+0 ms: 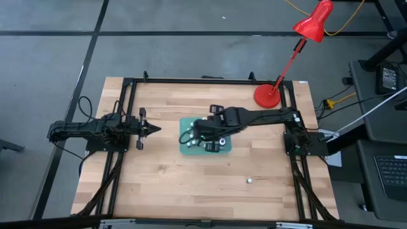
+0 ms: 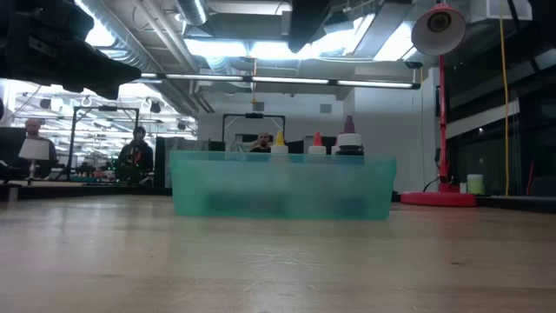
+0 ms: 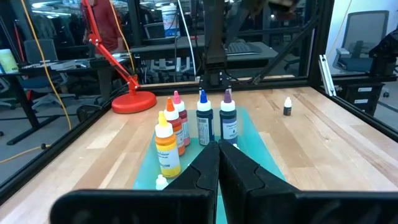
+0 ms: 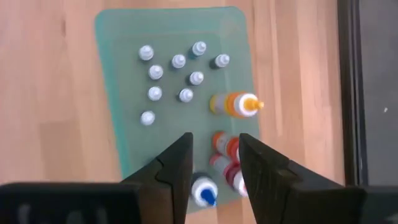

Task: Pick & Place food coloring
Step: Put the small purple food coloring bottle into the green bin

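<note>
The food coloring bottles (image 4: 186,95) stood in a green tray (image 1: 189,150) at mid-bench: white caps, with orange, red and blue bodies. The right gripper (image 4: 214,163) hovered above them, jaws spread. The left gripper (image 3: 219,163) waited beside the tray, jaws pressed together.

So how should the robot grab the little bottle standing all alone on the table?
Probably by its narrow body, coming straight down from above. The lone bottle stands upright on bare wood, well apart from the green tray, so fingers can drop on either side. The open right gripper is nearer.
</note>
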### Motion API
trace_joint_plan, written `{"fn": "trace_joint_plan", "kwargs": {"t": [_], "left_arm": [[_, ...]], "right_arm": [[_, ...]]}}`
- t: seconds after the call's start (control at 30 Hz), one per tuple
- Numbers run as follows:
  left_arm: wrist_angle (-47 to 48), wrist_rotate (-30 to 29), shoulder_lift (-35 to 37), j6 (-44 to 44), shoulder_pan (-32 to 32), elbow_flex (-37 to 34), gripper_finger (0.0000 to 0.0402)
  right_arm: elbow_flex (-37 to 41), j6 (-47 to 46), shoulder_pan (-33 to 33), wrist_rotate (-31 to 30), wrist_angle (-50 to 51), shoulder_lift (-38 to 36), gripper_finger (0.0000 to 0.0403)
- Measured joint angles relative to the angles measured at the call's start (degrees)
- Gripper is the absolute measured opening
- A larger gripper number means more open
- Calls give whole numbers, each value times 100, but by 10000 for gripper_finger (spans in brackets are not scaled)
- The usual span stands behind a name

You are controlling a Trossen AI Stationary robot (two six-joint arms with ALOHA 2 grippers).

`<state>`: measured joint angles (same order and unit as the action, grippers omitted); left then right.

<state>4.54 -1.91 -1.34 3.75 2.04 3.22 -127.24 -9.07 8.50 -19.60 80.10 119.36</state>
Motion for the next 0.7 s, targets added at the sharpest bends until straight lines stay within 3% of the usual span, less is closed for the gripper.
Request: {"fn": "trace_joint_plan", "kwargs": {"t": [0.2, 0.4, 0.53, 0.7], "left_arm": [[0, 0, 1, 0, 0, 0, 4], [0, 0, 1, 0, 0, 0, 4], [-2, 0, -1, 0, 0, 0, 4], [0, 0, 0, 0, 0, 2, 4]], "right_arm": [[0, -363, 412, -381, 627, -344, 132], [10, -872, 970, -385, 992, -467, 132], [147, -1262, 1415, -215, 911, -596, 132], [173, -2242, 1866, 428, 746, -620, 132]]}}
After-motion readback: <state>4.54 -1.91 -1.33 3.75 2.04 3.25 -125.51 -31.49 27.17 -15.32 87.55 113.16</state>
